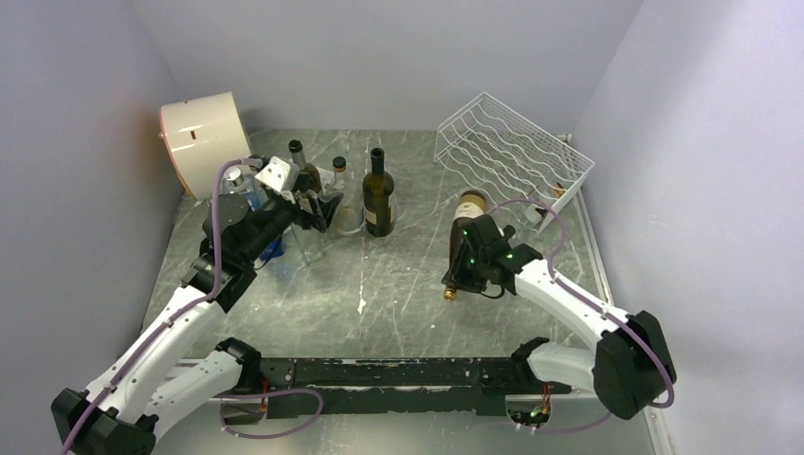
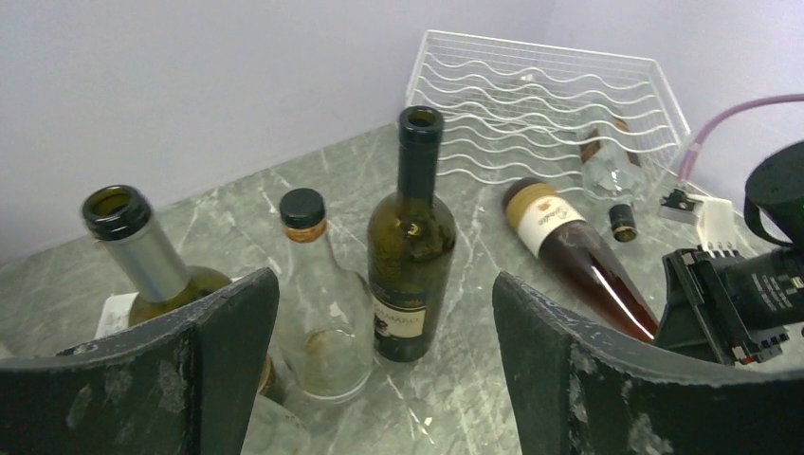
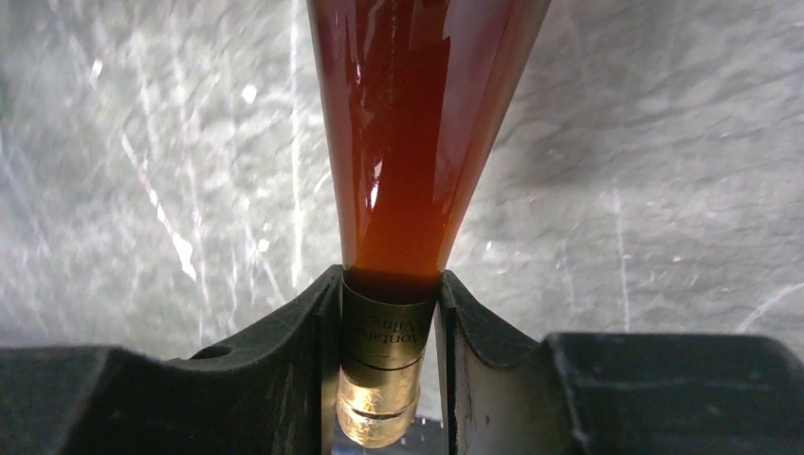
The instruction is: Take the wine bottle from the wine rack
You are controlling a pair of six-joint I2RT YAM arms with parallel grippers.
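On the grey marbled table [image 1: 398, 294], the white wire-grid wine rack [image 1: 512, 152] sits far right. Just in front of it lies the amber glass wine bottle [image 1: 467, 210], its gold-foil neck clamped in the right gripper [image 3: 390, 332]. The left gripper [image 2: 384, 284] gapes wide.

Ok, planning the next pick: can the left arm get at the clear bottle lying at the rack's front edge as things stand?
Probably not. The left claw is open, but the clear bottle lies by the wine rack far right, with the right claw and its amber bottle in between.
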